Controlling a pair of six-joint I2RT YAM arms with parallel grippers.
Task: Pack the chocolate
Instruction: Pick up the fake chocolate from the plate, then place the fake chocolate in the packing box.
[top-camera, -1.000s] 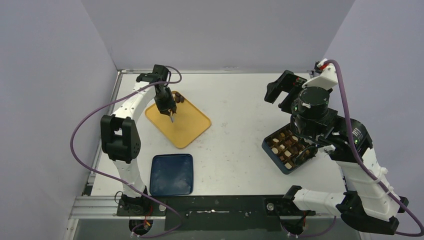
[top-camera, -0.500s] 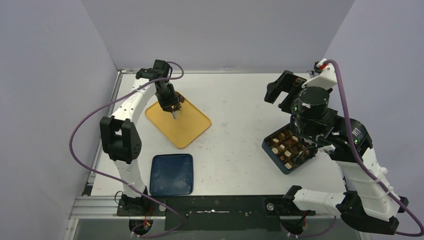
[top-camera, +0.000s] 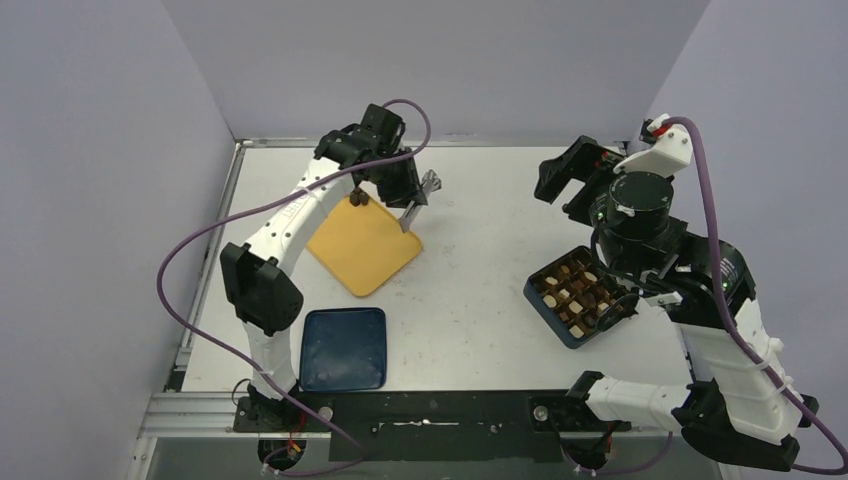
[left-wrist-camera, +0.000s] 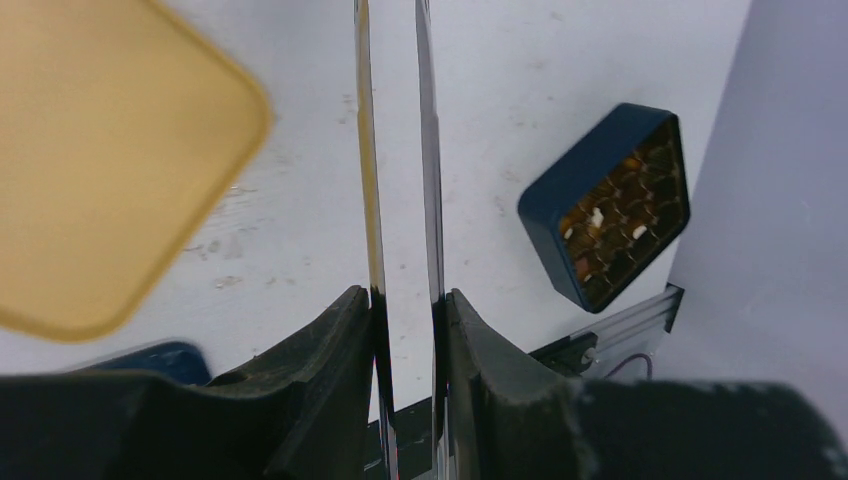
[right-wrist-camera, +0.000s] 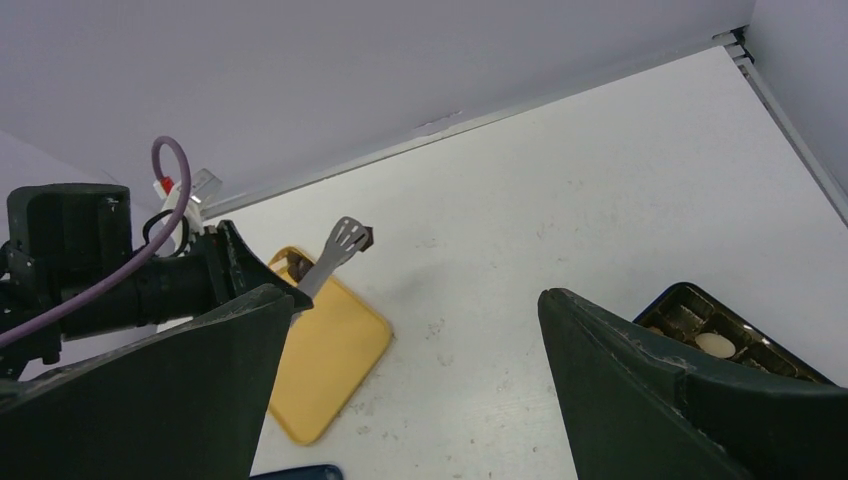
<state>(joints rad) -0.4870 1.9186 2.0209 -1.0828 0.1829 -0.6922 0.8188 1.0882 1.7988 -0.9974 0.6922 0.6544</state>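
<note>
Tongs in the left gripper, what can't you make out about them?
- Left wrist view: the tongs run off the top edge, tips unseen.
- Top view: tips too small to show any piece.
- Right wrist view: dark bit at the tip, too small to identify.

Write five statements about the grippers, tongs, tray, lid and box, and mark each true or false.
1. The left gripper holds the tongs. True.
2. The right gripper is shut on the box. False: it is open and empty, apart from the box.
3. The tongs' tip carries a dark piece. True.
4. The lid covers the box. False: the lid lies on the table and the box is open.
5. The tray is full of chocolate. False: only a few bits sit at its far corner.
</note>
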